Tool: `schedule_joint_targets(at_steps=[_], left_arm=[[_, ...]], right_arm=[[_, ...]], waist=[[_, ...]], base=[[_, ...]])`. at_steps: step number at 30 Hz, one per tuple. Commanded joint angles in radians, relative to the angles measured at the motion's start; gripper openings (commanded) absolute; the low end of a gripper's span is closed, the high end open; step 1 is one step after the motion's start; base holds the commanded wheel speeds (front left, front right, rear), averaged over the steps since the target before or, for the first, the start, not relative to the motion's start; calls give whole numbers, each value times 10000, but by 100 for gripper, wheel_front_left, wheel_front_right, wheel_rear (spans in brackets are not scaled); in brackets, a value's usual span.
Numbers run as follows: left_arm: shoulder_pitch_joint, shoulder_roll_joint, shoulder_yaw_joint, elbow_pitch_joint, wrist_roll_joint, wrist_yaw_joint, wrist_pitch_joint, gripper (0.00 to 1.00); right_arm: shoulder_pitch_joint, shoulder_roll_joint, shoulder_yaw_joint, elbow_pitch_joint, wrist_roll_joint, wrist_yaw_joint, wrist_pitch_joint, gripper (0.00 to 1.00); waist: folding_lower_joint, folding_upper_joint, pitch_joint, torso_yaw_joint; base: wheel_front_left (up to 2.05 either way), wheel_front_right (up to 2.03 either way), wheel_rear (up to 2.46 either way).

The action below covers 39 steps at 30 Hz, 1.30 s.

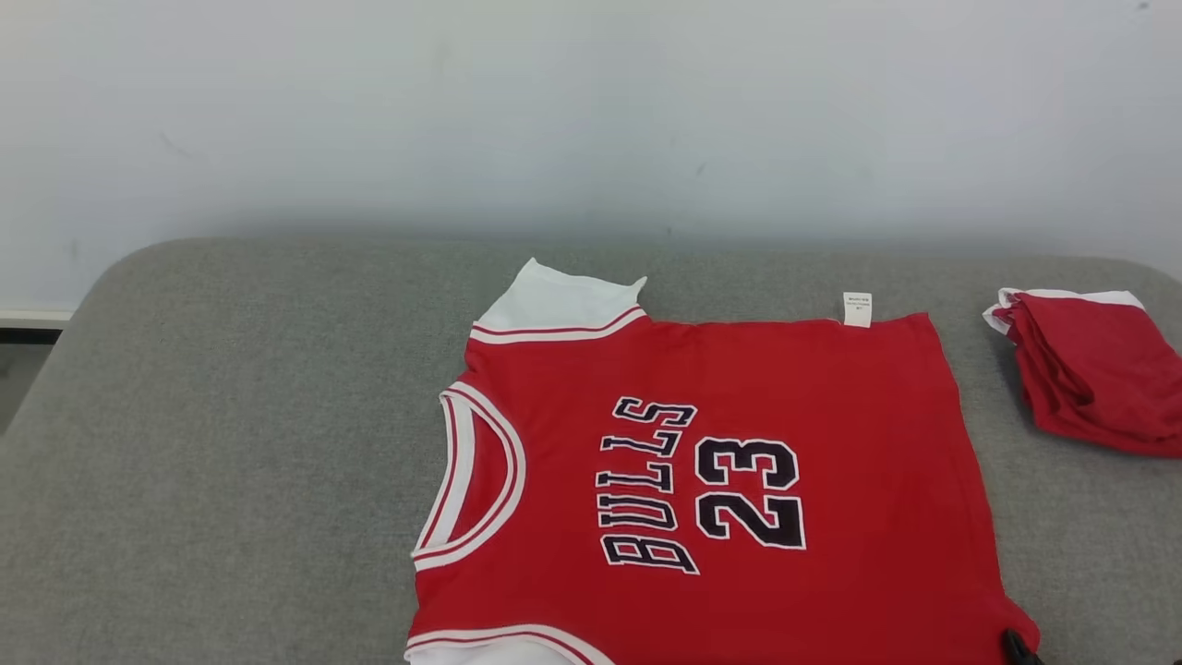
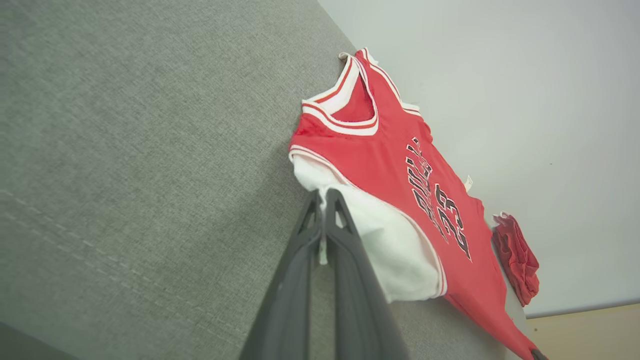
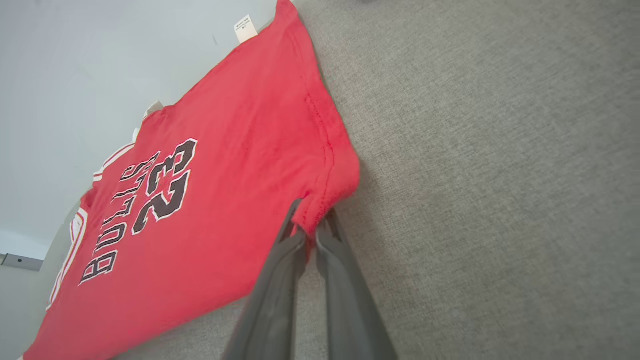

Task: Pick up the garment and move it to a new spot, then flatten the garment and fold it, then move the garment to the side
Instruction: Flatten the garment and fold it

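Item: red Bulls 23 jersey (image 1: 831, 416), white-sleeved, knit cloth. It lies spread print-up on the grey fabric-covered desk (image 1: 231, 462), its near edge running from one set of jaws to the other. Left gripper (image 2: 323, 197): jaws pressed together, pinching the edge of the white sleeve (image 2: 395, 245). Right gripper (image 3: 311, 227): jaws pinching the hem corner (image 3: 335, 185), cloth bunched just ahead of the tips. Handling, by judgement: light, limp, not fragile; sags and creases wherever unsupported; may slip from a shallow pinch. Best taken at seamed edges, two corners at once, held taut. Second red garment (image 1: 1094, 379), folded, lies well apart beyond the right jaws.
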Motion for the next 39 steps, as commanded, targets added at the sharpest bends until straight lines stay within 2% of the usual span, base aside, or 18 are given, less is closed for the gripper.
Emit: schedule_joint_targets(at_steps=[1, 8, 17, 22, 28, 38, 39], left_arm=[[-36, -43, 110, 122, -28, -110, -28, 0], [-709, -118, 98, 82, 163, -438, -26, 0], [-2932, 551, 131, 26, 660, -739, 533, 0], [-4418, 699, 187, 1161, 718, -851, 892, 0], [-5924, 716, 31, 2981, 933, -1118, 933, 0], [-7656, 641, -467, 5902, 1291, -1535, 639, 0], [-7778, 656, -525, 6105, 1355, -1528, 563, 0]], right_arm=[[103, 148, -297, -55, -180, -18, 143, 0], [-67, 543, -777, -438, -355, -18, 777, 0], [-1461, 986, -1225, -1064, -107, -18, 2153, 0], [-2611, 1205, -1551, -414, -346, -18, 2909, 0], [-3965, 1252, -1898, 968, -1083, -18, 3294, 0], [-5603, 1083, -1340, 2683, -2197, -18, 2833, 0], [-5705, 1069, -1258, 2814, -2271, -18, 2736, 8]], waist=[[3, 2, 120, 92], [3, 2, 370, -131], [3, 2, 915, -616], [3, 2, 1098, -739], [3, 2, 1175, -727], [3, 2, 1299, -692], [3, 2, 1290, -692]], base=[[0, 0, 0], [0, 0, 0], [0, 0, 0], [0, 0, 0], [0, 0, 0], [0, 0, 0], [0, 0, 0]])
